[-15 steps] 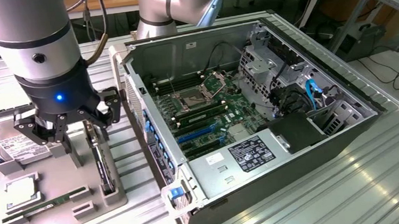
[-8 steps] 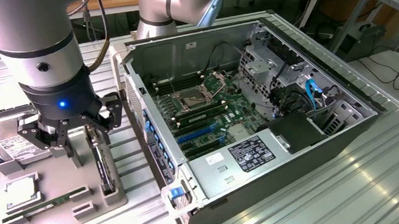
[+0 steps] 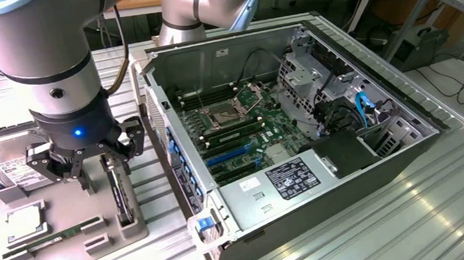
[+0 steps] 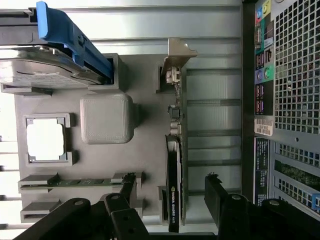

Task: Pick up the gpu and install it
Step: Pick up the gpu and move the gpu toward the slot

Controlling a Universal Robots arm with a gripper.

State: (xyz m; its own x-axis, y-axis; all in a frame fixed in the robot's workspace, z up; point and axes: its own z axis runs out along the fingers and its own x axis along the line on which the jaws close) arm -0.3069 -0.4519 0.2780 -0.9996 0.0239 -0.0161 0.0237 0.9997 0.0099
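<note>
The gpu (image 4: 174, 165) stands on its long edge in a slot of the grey parts tray (image 4: 145, 125), dark face to one side, with its silver bracket (image 4: 178, 54) at the far end. In the exterior view the gpu (image 3: 121, 197) sits at the tray's side nearest the computer. My gripper (image 4: 170, 195) hangs just above the tray and is open. One dark finger (image 4: 125, 192) shows on each side of the card, and neither touches it. In the exterior view the gripper (image 3: 94, 169) hovers over the tray (image 3: 67, 248), close to the card's upper end.
The tray also holds a hard drive (image 4: 40, 72) in a blue caddy (image 4: 75, 40), a CPU (image 4: 45, 141) and a memory stick (image 4: 75, 182). The open computer case (image 3: 298, 131) lies at the exterior view's right, with blue slots (image 3: 226, 155) on its motherboard. Its rear panel (image 4: 285, 100) stands beside the tray.
</note>
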